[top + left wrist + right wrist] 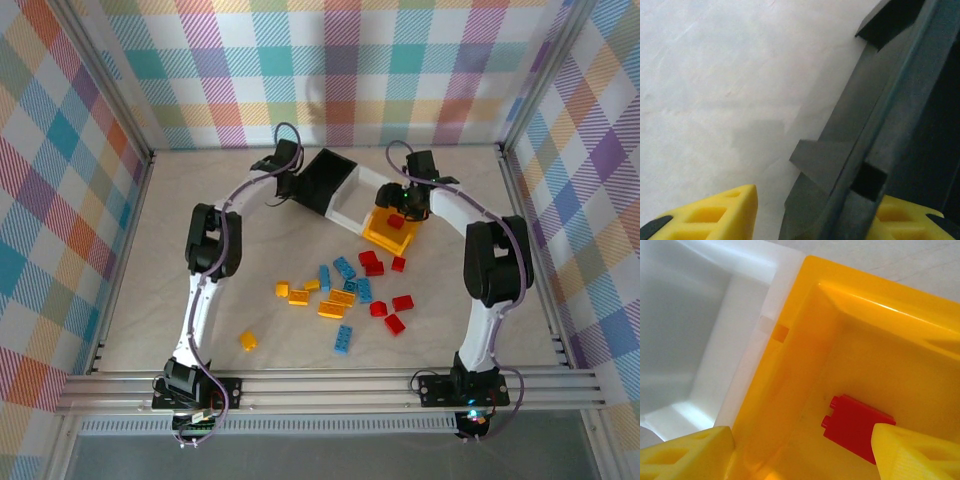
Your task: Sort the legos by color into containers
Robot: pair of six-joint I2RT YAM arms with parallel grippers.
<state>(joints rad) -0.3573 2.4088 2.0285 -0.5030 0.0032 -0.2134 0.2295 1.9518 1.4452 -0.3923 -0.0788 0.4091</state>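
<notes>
The left gripper point(815, 215) stands partly open astride the black bin's point(860, 130) wall, its left finger point(715, 215) clear of the plastic; whether it grips I cannot tell. The right gripper point(802, 452) hangs open and empty over the yellow bin point(880, 340), next to the white bin point(700, 340); one red brick point(852, 425) lies on the yellow bin's floor; the other legos point(344, 267) lie scattered on the table point(150, 300).

Pale table point(140, 250), joined black, white and yellow bins point(340, 208) at back, red, blue, orange bricks point(344, 338) scattered mid-table
</notes>
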